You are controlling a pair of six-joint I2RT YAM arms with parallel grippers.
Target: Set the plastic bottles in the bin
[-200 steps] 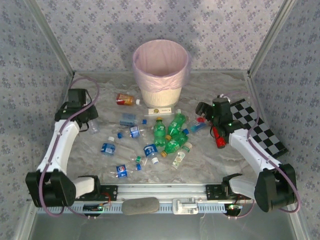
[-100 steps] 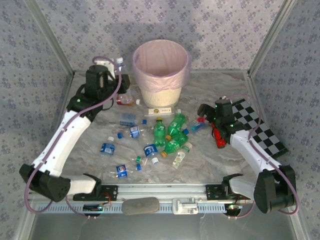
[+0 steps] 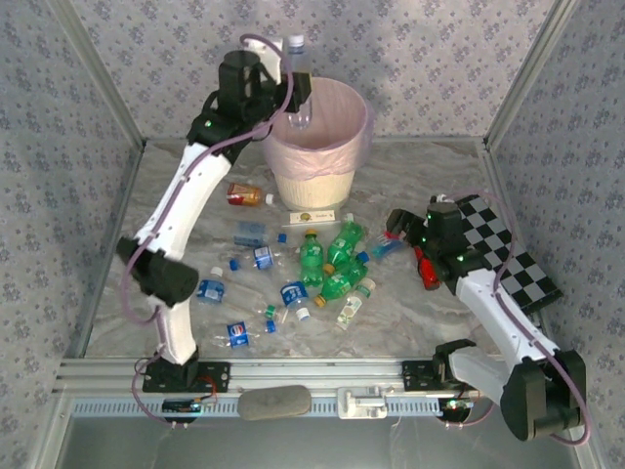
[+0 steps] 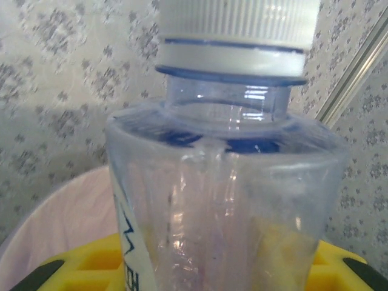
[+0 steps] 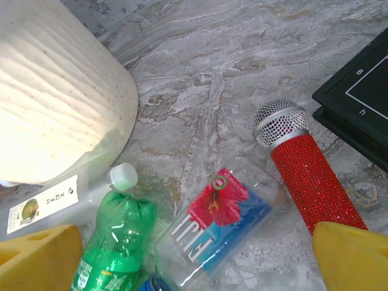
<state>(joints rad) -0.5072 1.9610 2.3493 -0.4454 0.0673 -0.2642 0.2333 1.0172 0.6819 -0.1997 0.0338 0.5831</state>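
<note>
Above the left rim of the bin (image 3: 314, 184), which stands at the middle of the far edge of the bench (image 3: 430, 176), the left pincer (image 3: 293, 93) is clamped tight on a clear bottle (image 3: 298, 83) with a white cap. The bottle is upright, cap on top, and from above its lower end overlaps the bin's pink-lined mouth. In the left wrist view the bottle (image 4: 224, 182) sits between yellow pads, with the pink liner behind it.

Near the right edge, the right pincer (image 3: 398, 223) hangs low over the bench with its jaws spread wide and nothing between them. Below it lies a flattened blue-labelled bottle (image 5: 212, 224) with a red flower print. Just beside that is a green bottle (image 5: 115, 242). A red microphone (image 5: 309, 176) lies to the other side, near a checkered board (image 3: 508, 249).

Other bottles lie scattered over the middle of the bench. An orange bottle (image 3: 246, 194) is by the bin's left foot, several green ones (image 3: 337, 264) cluster centrally, and clear blue-labelled ones (image 3: 210, 289) lie towards the left. A clear bottle with a white label (image 3: 312, 217) lies in front of the bin.
</note>
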